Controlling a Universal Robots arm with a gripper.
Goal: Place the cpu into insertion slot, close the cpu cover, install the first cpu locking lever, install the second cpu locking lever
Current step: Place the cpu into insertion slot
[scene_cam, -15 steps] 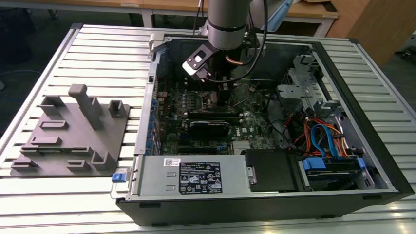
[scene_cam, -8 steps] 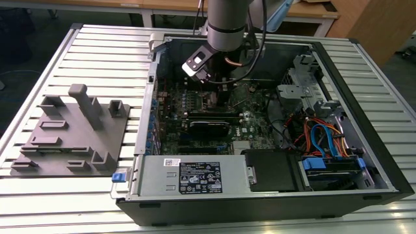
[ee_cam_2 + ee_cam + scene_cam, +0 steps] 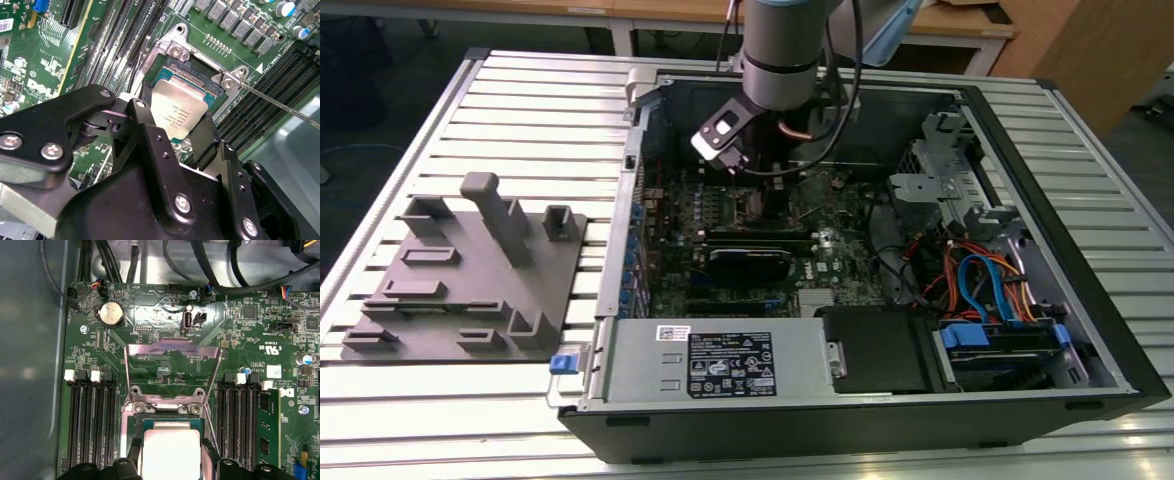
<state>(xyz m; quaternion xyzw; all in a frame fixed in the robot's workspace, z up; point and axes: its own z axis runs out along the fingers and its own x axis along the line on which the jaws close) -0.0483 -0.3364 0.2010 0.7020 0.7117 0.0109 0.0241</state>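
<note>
End effector (image 3: 171,462): black fingers (image 3: 136,457) clenched on opposite edges of the small flat square cpu with a dull silver-grey metal top (image 3: 170,445), by my reading. In both wire-level wrist views the cpu sits directly over the black-framed square insertion slot (image 3: 194,76) in the green circuit board (image 3: 165,315).

Thin silvery cpu cover with a square window (image 3: 172,351): swung up, open.

Risks:
- The cpu looks slightly tilted in the second wrist view. Letting go skewed could leave it askew in the slot or damage the contacts.
- A finger could catch the thin metal lever rod (image 3: 280,102).

Hidden: fingers and chip mask the slot floor, so whether the cpu is seated cannot be told.
</note>
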